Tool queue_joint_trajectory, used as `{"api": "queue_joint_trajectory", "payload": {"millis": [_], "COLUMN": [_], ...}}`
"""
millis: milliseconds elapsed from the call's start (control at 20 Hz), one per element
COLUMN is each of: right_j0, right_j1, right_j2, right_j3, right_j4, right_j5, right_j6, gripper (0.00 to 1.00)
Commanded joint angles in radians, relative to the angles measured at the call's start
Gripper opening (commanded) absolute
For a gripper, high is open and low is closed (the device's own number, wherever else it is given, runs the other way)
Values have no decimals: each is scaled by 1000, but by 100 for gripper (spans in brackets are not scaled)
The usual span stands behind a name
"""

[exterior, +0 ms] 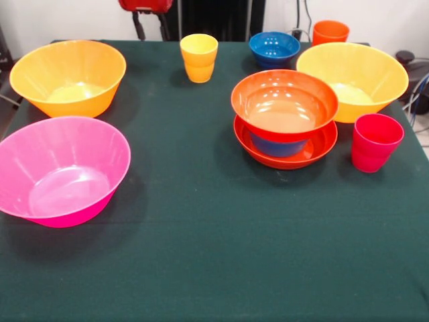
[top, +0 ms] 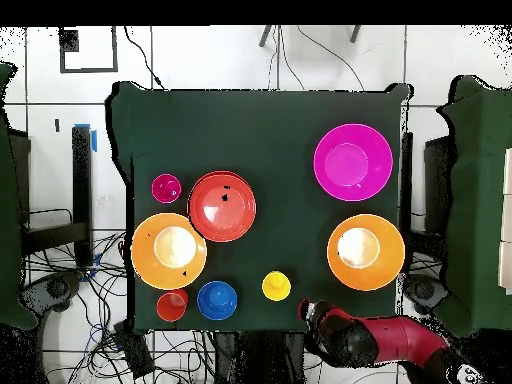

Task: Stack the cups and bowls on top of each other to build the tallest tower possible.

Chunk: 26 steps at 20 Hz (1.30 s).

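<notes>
The tower is a small stack: a shallow red-orange bowl (exterior: 315, 149) at the bottom, a blue bowl (exterior: 277, 145) in it, and a second red-orange bowl (exterior: 285, 104) (top: 222, 206) on top. Around it stand a red-pink cup (exterior: 375, 141) (top: 166, 187), a large orange-yellow bowl (exterior: 352, 80) (top: 168, 250), a second blue bowl (exterior: 274, 48) (top: 217, 300), an orange cup (exterior: 330, 31) (top: 172, 305) and a yellow cup (exterior: 199, 57) (top: 276, 286). Another orange-yellow bowl (exterior: 67, 77) (top: 366, 252) and the pink bowl (exterior: 60, 171) (top: 352, 162) sit apart. My gripper (exterior: 151, 30) (top: 308, 312) hangs open at the table's edge, holding nothing.
A dark green cloth covers the table (exterior: 201, 261) (top: 260, 130). In the overhead view, cables (top: 90, 300) lie on the floor beside the table. A dark object (exterior: 406, 60) sits just off the table's edge in the front view.
</notes>
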Motion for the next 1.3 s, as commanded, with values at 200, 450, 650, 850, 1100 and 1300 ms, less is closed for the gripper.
{"api": "queue_joint_trajectory", "payload": {"millis": [200,450,650,850,1100,1300], "right_j0": [-18,-37,-47,-43,-33,-29], "right_j1": [-11,-86,-170,-270,-369,-392], "right_j2": [196,251,310,383,464,505], "right_j3": [-102,-52,1,27,14,-32], "right_j4": [-51,5,71,164,269,301], "right_j5": [201,277,325,390,479,546], "right_j6": [-327,-325,-299,-286,-295,-318], "gripper": [100,100,100,100,100,100]}}
